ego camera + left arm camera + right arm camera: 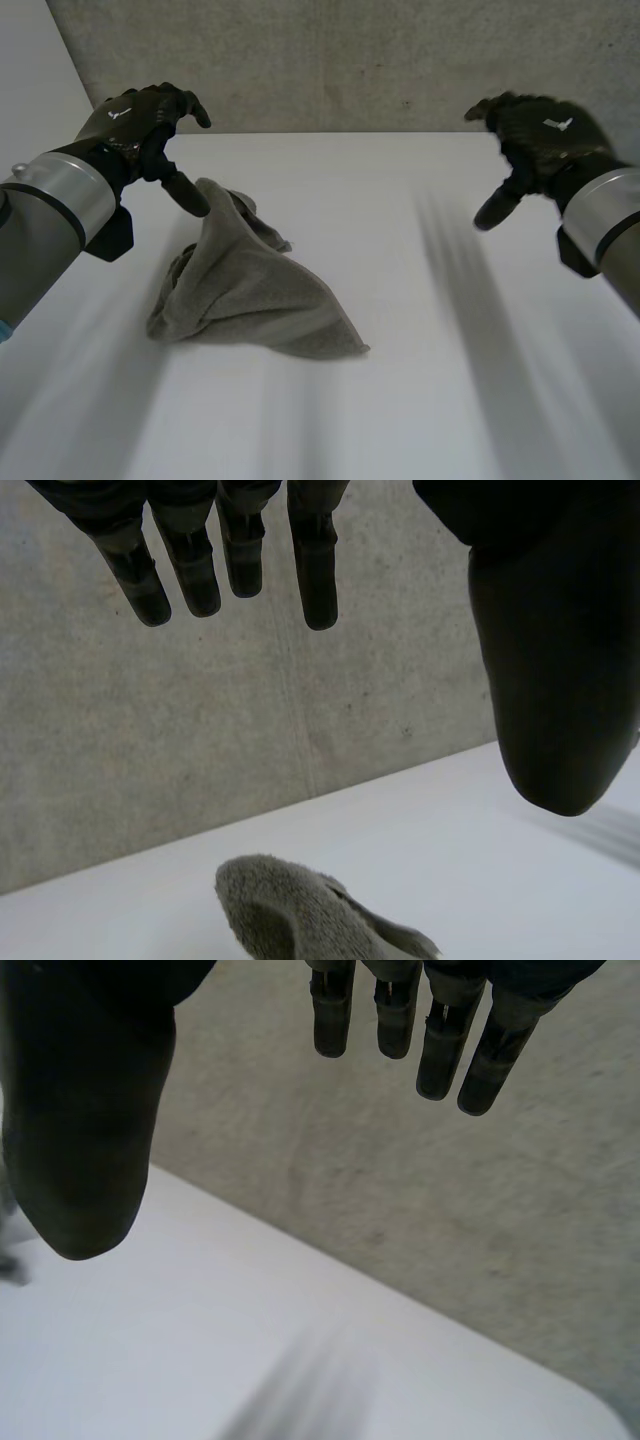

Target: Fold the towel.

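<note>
Grey towel lies crumpled in a loose heap on the white tabletop, left of the middle, with one bunched corner standing up at its far end. Over that raised corner hangs the left hand, spread wide with curved fingers and the thumb held well away from them, holding nothing and clear of the cloth below. Off at the far right the right hand hovers above bare tabletop, well apart from the towel, its fingers likewise curved, parted from the thumb and empty.
</note>
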You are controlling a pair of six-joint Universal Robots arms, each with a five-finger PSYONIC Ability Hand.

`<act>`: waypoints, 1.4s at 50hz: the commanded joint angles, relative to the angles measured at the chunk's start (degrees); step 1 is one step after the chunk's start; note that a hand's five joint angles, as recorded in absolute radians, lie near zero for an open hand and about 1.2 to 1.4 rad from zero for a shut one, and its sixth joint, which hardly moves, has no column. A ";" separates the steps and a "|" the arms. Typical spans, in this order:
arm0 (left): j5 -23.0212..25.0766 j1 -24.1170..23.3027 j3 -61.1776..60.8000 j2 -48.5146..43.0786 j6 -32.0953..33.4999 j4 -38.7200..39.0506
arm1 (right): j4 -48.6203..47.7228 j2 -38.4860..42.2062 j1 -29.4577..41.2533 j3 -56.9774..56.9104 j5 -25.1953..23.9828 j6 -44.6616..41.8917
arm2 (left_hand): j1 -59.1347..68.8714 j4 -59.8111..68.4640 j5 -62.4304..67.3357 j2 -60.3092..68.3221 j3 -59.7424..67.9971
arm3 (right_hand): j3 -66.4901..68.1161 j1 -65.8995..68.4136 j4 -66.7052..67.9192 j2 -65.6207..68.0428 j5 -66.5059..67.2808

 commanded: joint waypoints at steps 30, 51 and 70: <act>11.84 6.78 7.31 -28.28 22.18 12.95 | -15.93 35.23 20.13 -5.34 2.06 10.75 | 15.24 14.78 16.19 15.41 15.18 | 34.85 35.82 33.98 34.53 35.33; 11.93 6.96 11.36 -28.37 22.27 13.13 | -12.67 33.82 19.08 -8.60 1.01 13.75 | 46.64 46.17 47.58 46.81 46.57 | 20.21 21.18 19.34 19.88 20.68; 12.02 6.96 17.41 -37.33 32.28 13.92 | -12.50 34.70 16.89 -13.59 -3.30 12.78 | 65.59 65.12 66.53 65.76 65.52 | 66.22 67.19 65.35 65.90 66.69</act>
